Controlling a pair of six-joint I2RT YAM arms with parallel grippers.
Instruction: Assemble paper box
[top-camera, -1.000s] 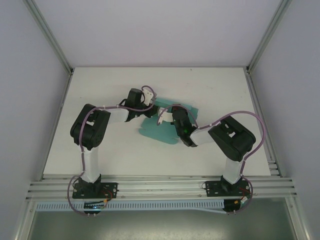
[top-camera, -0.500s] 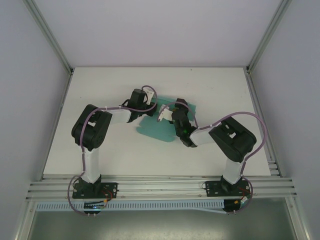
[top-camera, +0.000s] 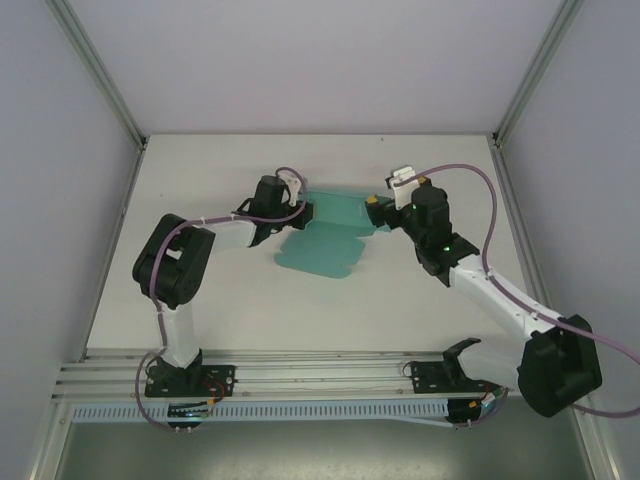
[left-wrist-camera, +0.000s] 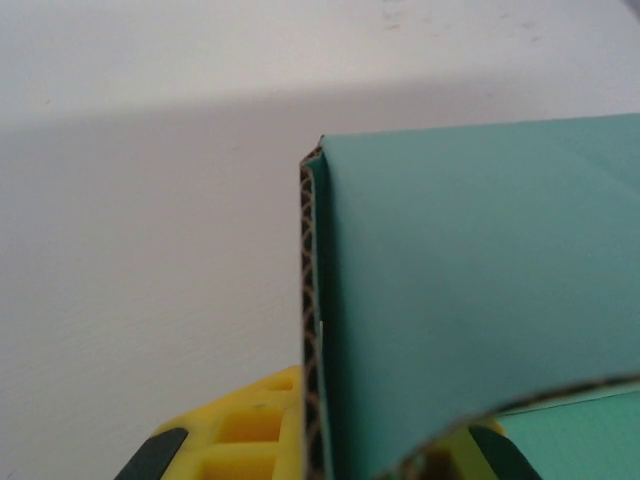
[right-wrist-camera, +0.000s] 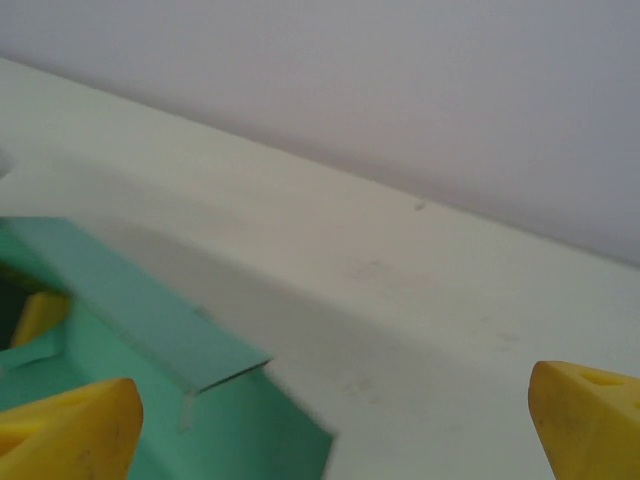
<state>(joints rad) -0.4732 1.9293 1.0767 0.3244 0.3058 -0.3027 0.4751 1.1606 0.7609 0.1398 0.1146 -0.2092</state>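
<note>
The paper box (top-camera: 325, 245) is a teal-green die-cut sheet lying mid-table, with its far edge folded up. My left gripper (top-camera: 302, 208) is at the sheet's far left corner. In the left wrist view a raised flap of the paper box (left-wrist-camera: 480, 280) runs between my yellow fingers (left-wrist-camera: 230, 435), and the left gripper (left-wrist-camera: 350, 450) is shut on it. My right gripper (top-camera: 378, 207) hovers at the sheet's far right end. There it stands open (right-wrist-camera: 330, 430), its fingertips (right-wrist-camera: 70, 430) wide apart. A raised flap of the box (right-wrist-camera: 120, 290) sits by the left fingertip, untouched.
The white table (top-camera: 200, 290) is bounded by a grey back wall (top-camera: 320, 60) and metal frame posts (top-camera: 100, 70) at both sides. An aluminium rail (top-camera: 320, 375) carries the arm bases along the near edge. Bare tabletop lies left, right and in front of the sheet.
My right arm has swung out to the right, off the middle of the sheet, and its gripper now sits at the sheet's far right end. The left gripper stayed at the far left corner.
</note>
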